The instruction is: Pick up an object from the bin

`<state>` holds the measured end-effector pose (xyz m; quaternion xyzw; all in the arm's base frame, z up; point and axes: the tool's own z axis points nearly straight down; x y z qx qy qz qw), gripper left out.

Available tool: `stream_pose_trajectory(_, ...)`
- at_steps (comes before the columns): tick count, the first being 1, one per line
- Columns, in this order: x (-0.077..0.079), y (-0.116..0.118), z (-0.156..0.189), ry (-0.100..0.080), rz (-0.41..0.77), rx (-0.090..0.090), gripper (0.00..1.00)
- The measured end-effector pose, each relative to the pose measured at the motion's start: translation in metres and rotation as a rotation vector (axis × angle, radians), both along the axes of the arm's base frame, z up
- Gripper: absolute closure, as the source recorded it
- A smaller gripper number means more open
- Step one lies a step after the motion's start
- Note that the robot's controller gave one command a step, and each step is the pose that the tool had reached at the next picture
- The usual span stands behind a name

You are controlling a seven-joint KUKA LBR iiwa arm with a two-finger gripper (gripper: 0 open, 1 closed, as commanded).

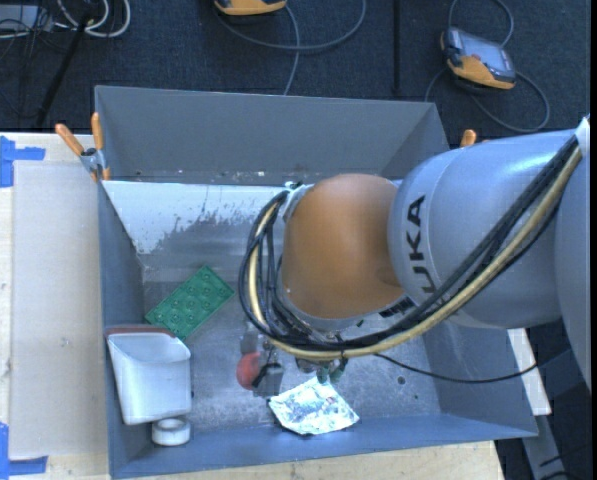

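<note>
While the arm hangs low in the bin [258, 138], its end effector [274, 364] sits down near the floor, tucked under the orange cover [338, 248] and a loop of cables [253, 288]. Whether it's open or closed I can't tell, and I can't say it has hold of anything.

Right against it, on the side toward the white tub [150, 376], there's a small red rounded piece [248, 371], touching the dark hardware or just short of it; I can't separate the two. That looks the likeliest candidate. My read is that it's small, light and hard, probably smooth plastic. It should be stiff enough to take a firm squeeze, but apt to squirt out sideways if pinched off-centre. The best hold would be square across its widest part, low to the bin floor.

Just beside the end effector, toward the bin's front wall, lies a crumpled wrapper [313, 409], white with printed specks. I'd judge that one feather-light and soft, giving way under pressure. A pinch on a raised fold would do; a flat edge would not.

Farther off, beyond the red piece toward the back slope, a green studded plate [188, 301] lies flat. It looks thin, rigid and awkward to get under. Right against the tub's front end, a little white cap [171, 431] rests on the floor.
</note>
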<state>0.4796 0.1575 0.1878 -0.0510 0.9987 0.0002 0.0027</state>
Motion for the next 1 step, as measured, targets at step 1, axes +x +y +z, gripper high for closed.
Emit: stream_pose_trajectory(1,0.0313,-0.006,0.0896,-0.005,0.03,0.001,1.0)
